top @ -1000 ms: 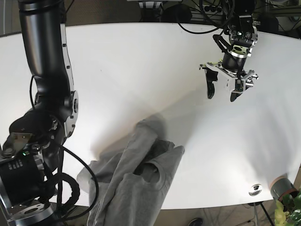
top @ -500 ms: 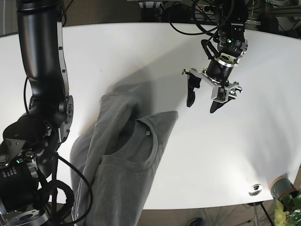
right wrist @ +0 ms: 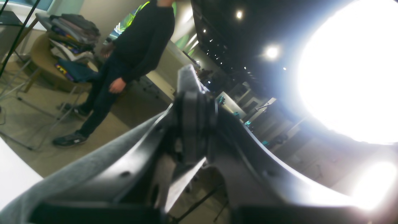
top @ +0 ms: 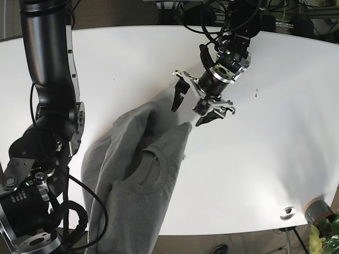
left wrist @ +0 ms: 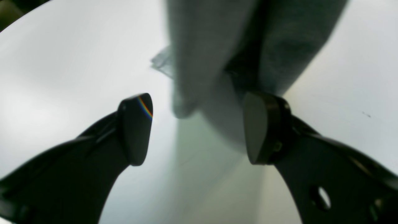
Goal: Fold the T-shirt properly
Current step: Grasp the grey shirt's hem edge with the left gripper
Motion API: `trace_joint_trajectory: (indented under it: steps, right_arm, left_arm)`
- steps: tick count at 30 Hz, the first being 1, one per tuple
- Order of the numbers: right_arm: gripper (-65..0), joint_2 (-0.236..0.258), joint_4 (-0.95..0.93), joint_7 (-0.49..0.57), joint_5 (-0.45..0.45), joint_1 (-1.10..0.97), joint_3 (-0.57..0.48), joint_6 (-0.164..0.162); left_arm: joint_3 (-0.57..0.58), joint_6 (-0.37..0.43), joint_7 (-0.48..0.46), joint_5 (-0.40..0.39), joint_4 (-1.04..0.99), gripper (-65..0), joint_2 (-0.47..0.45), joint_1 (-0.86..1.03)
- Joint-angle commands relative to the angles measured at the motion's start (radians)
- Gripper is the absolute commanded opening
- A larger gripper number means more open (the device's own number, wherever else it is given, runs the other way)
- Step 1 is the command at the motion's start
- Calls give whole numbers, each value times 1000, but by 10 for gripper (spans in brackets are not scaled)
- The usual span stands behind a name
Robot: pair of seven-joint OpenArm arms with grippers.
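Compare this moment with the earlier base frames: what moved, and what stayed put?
The left gripper came in across the table from the right toward the T-shirt, jaws open, nothing grasped. The shirt was dragged farther onto the table and spread out. The right gripper stays clamped on the cloth.

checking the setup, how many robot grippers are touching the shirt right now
1. The right gripper is shut on a fold of the grey T-shirt. The left gripper hangs open beside the shirt's upper edge, apparently not touching, though the wrist view is blurred.
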Motion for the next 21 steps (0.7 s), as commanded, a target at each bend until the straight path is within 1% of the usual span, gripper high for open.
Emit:
trace_joint_trajectory:
  steps: [1, 5, 10, 15, 21]
  right_arm:
    - [-629, 2, 4, 25, 2, 40, 6, -12]
    - [-629, 2, 7, 25, 0, 37, 6, -12]
    - [-629, 15, 6, 25, 0, 33, 8, -12]
    - [-629, 20, 4, 25, 0, 28, 8, -12]
    - [-629, 20, 4, 25, 0, 16, 8, -11]
  left_arm:
    - [10, 9, -25, 10, -34, -222, -6, -41]
    - [9, 14, -27, 13, -59, -222, -3, -83]
    - [9, 14, -27, 66, -103, -222, -1, -133]
    - [9, 14, -27, 67, -189, -222, 2, -221]
    - [7, 14, -27, 67, -281, -222, 34, -319]
